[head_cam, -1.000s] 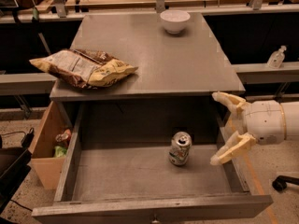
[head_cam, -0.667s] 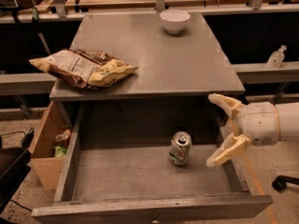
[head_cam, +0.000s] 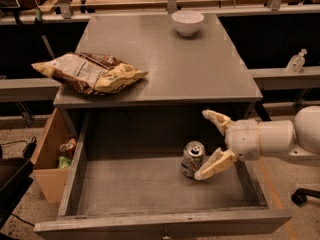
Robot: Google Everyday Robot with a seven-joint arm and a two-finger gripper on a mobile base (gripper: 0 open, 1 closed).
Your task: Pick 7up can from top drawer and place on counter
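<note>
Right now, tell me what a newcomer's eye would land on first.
The white gripper hangs open beside the upright 7up can in the pulled-out top drawer, right side. Then the crumpled chip bag on the counter, front left, and the white bowl at its far edge.

The can (head_cam: 192, 159), silvery with green marks, stood upright on the floor of the open grey drawer (head_cam: 135, 191), right of centre. The flat grey counter (head_cam: 170, 64) lay beyond and above it. The gripper (head_cam: 214, 143), fingers spread, was just right of the can.
</note>
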